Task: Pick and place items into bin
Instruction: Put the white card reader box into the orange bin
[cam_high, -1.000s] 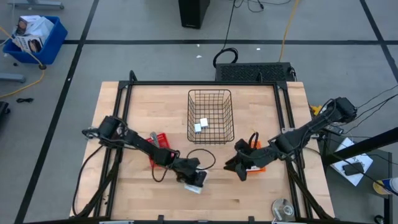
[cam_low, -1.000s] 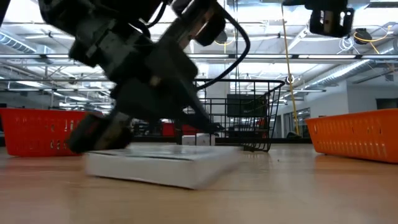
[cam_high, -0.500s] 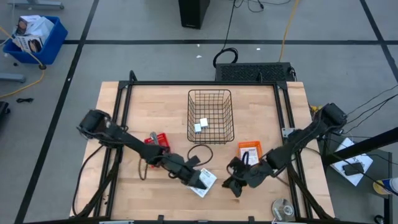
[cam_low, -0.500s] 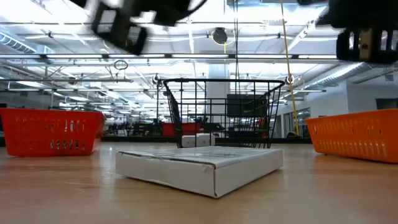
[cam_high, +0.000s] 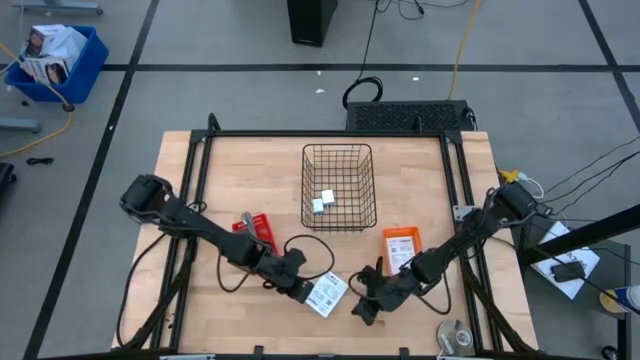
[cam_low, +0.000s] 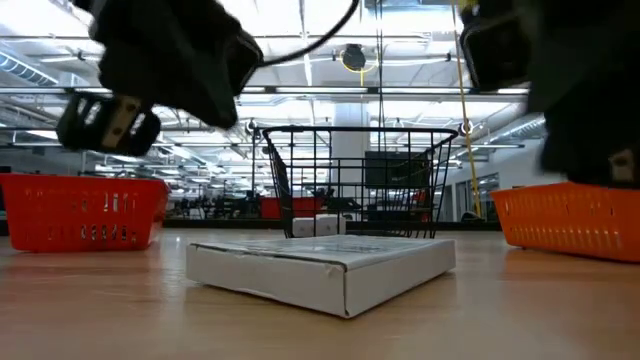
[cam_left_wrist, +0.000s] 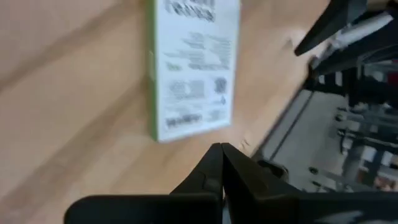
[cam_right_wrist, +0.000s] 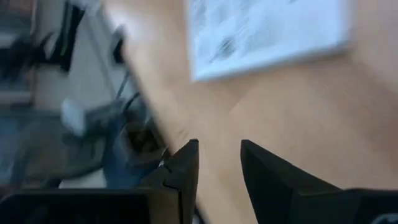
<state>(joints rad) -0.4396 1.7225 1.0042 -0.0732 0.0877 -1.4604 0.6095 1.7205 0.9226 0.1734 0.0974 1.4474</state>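
A flat white printed box (cam_high: 327, 295) lies on the wooden surface (cam_high: 430, 170) near the middle of its near edge, free of both arms. The left claw (cam_high: 300, 289) sits just beside the box on its left, fingers pressed together with nothing between them. The right claw (cam_high: 364, 308) is low over the surface just to the box's right, its fingers a little apart and empty. Toward the far edge stands the wire basket (cam_high: 339, 187), holding two small white blocks (cam_high: 322, 200). An orange plastic basket with a white printed item in it stands toward the right edge, between wire basket and near edge. A red item (cam_high: 256, 226) rests left of the basket, partly under the left arm.
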